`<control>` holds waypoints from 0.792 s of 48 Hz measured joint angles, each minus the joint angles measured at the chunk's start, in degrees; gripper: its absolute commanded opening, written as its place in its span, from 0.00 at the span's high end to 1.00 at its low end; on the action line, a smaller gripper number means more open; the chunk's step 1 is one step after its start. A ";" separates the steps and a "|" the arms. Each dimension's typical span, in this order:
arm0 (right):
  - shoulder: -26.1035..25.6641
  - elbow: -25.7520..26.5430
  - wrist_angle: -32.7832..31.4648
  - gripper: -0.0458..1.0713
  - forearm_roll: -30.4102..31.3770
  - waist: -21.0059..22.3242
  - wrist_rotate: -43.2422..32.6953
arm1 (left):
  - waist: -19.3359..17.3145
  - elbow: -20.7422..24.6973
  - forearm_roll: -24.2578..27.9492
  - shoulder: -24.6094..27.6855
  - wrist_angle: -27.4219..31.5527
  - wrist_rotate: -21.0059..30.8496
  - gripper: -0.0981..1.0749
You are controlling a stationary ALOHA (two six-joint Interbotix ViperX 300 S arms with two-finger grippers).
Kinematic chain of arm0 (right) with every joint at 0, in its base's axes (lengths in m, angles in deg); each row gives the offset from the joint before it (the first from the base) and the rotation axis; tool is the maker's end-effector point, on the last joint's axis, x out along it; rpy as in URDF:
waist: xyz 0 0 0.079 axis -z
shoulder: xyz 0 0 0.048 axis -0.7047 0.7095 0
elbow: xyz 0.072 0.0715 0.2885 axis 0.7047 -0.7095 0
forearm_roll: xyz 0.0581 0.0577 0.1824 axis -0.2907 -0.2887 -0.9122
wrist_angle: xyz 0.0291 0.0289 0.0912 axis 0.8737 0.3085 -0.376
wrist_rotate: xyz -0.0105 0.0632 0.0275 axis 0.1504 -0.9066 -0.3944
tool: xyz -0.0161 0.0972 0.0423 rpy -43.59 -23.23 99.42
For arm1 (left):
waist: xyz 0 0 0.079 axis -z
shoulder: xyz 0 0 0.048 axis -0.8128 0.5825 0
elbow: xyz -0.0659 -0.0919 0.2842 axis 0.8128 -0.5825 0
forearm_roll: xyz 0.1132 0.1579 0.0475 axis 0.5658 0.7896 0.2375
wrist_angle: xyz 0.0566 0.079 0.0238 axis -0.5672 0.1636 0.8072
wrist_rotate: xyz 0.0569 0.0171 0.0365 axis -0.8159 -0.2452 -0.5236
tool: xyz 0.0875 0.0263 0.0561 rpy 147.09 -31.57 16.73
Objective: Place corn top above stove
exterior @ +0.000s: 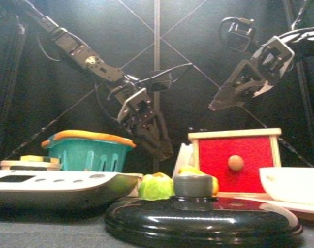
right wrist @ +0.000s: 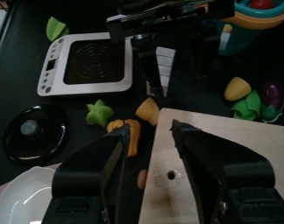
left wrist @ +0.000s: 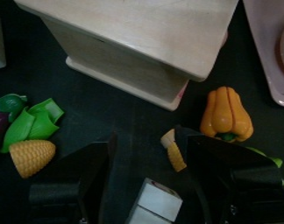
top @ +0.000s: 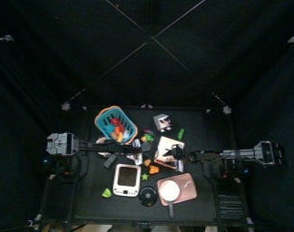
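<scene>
The corn top (left wrist: 31, 157) is a yellow cone beside green leaves (left wrist: 33, 122), lying on the black table. It also shows in the right wrist view (right wrist: 237, 87), next to a purple eggplant (right wrist: 273, 94). The white stove (right wrist: 86, 63) lies flat near the table's front (top: 126, 178). My left gripper (left wrist: 151, 162) is open and empty, hanging over a tan-yellow piece (left wrist: 173, 149), with the corn top off to one side. My right gripper (right wrist: 147, 144) is open and empty above the tan board's (right wrist: 226, 166) edge.
A wooden box with a red front (exterior: 234, 160) stands mid-table. A teal basket (top: 113, 122) sits at the back left. A black lid (right wrist: 33, 129), a pinkish plate (top: 178, 190), an orange pepper (left wrist: 224, 114) and a green piece (right wrist: 100, 112) lie near the stove.
</scene>
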 measured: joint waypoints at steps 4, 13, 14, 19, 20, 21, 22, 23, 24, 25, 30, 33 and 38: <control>0.00 0.00 0.00 0.24 0.00 0.00 0.00 | 0.00 0.00 0.00 -0.09 0.00 0.00 0.15; 0.00 -0.09 -0.09 0.24 0.00 0.00 0.00 | 0.09 -0.09 0.09 -1.23 -0.35 0.00 0.15; 0.00 -0.09 -0.09 0.24 0.00 0.00 0.00 | 0.09 0.00 0.09 -1.41 -0.53 0.00 0.15; 0.00 -0.09 -0.09 0.24 0.00 0.00 0.00 | 0.09 0.00 0.00 -2.46 -1.41 0.00 0.15; 0.00 -0.09 -0.09 0.24 0.00 0.00 0.00 | 0.09 0.00 0.00 -2.64 -1.58 0.00 0.15; 0.00 0.00 -0.09 0.24 0.09 0.00 0.00 | 0.09 0.00 0.09 -2.81 -1.76 0.00 0.15; 0.00 0.00 -0.09 0.24 0.09 0.00 0.00 | 0.09 0.00 0.09 -2.90 -1.93 0.00 0.15; 0.00 -0.09 -0.09 0.24 0.09 0.00 0.00 | 0.09 0.00 0.00 -2.99 -2.02 0.00 0.15; 0.00 -0.09 -0.09 0.24 0.09 0.00 0.00 | 0.09 -0.09 0.00 -3.08 -2.11 0.00 0.15; 0.00 0.00 -0.09 0.24 0.09 0.00 0.00 | 0.00 0.00 0.00 -3.16 -2.20 0.00 0.15; 0.00 -0.09 -0.09 0.24 0.09 0.00 0.00 | 0.09 -0.44 0.00 -3.34 -2.29 0.00 0.16; 0.00 -0.09 -0.09 0.24 0.09 0.00 0.00 | 0.09 -0.88 0.00 -3.78 -2.29 0.00 0.16; 0.00 -0.09 -0.09 0.24 0.09 0.00 0.00 | 0.09 -1.58 0.09 -5.27 -2.20 0.09 0.16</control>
